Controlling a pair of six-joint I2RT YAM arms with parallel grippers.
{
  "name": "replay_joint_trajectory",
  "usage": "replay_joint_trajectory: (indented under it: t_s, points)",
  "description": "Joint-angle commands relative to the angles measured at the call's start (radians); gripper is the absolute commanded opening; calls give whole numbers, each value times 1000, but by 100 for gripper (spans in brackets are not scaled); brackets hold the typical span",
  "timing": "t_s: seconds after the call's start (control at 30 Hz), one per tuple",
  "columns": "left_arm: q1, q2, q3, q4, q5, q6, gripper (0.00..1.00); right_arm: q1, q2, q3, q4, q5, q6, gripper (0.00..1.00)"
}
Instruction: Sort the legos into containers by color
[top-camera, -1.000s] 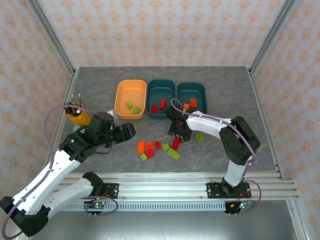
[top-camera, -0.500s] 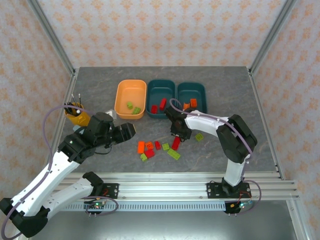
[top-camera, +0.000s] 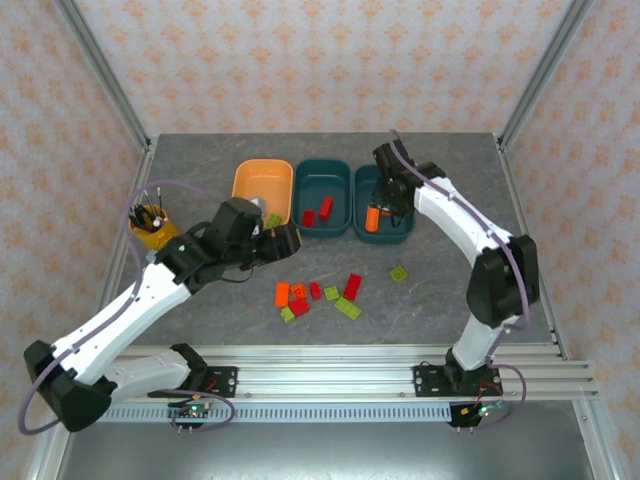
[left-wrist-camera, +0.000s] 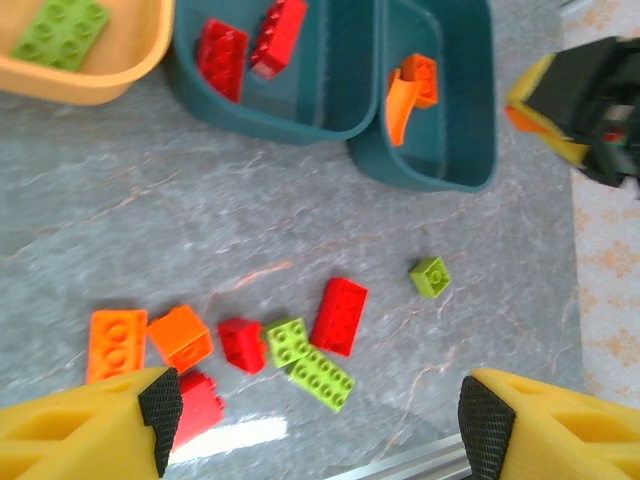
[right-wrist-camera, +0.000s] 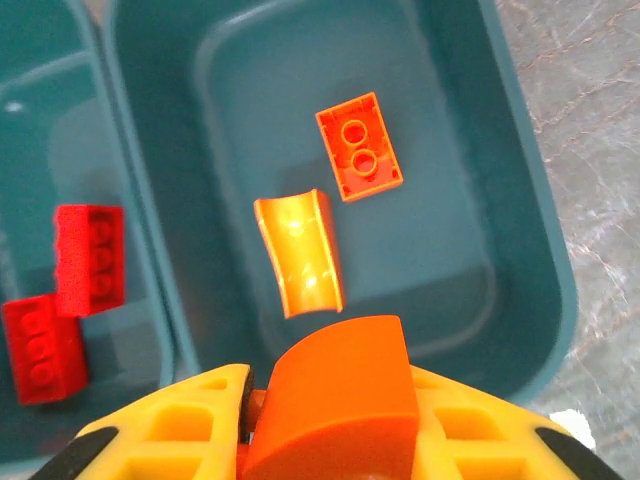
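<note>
An orange curved brick (right-wrist-camera: 335, 390) is being gripped by the right jaws above the right teal tray (right-wrist-camera: 530, 230), close to its edge. If released here, it could be deflected onto the worktop (top-camera: 440, 300). The left jaws are being held wide above the loose legos (left-wrist-camera: 335, 315).

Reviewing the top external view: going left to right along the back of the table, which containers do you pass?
yellow cup of tools → light orange tray → middle teal tray → right teal tray
</note>
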Motion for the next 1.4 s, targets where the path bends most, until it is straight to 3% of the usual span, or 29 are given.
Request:
replay_joint_trajectory:
  t_s: [0.0,0.4,0.73,1.0,1.17,1.33,1.37]
  points:
    - [-20,73,107,70,-20,19,76,-37,118,50,-76,-66,-100,31]
    - [-94,360,418,14,-45,86,76,-99,303,93,-73,-103,-100,32]
    - [-98,396,468,-43,-77,98,76,-100,270,129,-85,-117,-105,56]
    - [-98,358,457,-141,-118,114,76,-76,33,166,-121,-57,-103,56]
    - [-102,328,380,-182,-116,122,75,-38,-235,21,-62,-85,-105,60]
    - [-139,358,294,-180,-95,133,73,2,-537,-238,-35,-238,-82,76]
    - [-155,375,283,-174,-98,135,73,4,-589,-290,-54,-263,-65,85]
